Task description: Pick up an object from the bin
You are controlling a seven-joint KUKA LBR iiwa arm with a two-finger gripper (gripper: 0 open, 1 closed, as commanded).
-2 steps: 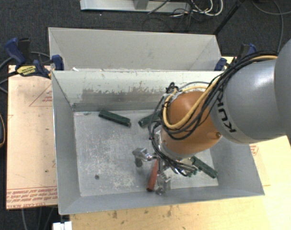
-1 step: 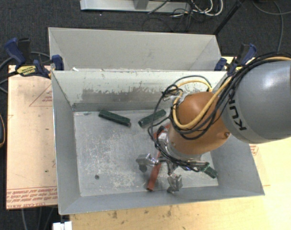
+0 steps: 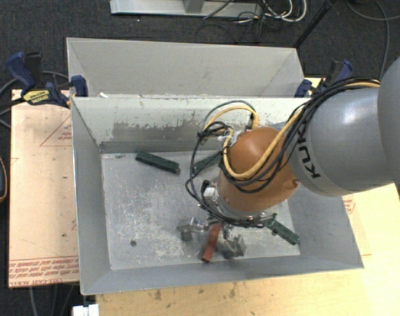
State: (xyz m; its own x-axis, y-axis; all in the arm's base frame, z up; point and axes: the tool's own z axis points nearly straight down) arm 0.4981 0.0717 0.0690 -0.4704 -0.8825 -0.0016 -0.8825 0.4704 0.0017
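My gripper [image 3: 211,237] is down at the bin floor near the front wall, below the orange dome on the wrist. Its grey fingers [image 3: 188,230] stand apart, one to the left and one to the right of a small red-brown oblong thing [image 3: 207,249]. That thing lies tilted on the floor in the gap, and the fingers do not look closed on it. A dark green stick [image 3: 283,233] pokes out from under the dome just to the right.
A second dark green stick [image 3: 157,162] lies near the back wall on the left, with another beside it, partly hidden by the cables. The arm and its cables hide the bin's right middle. The front wall is close to the gripper.
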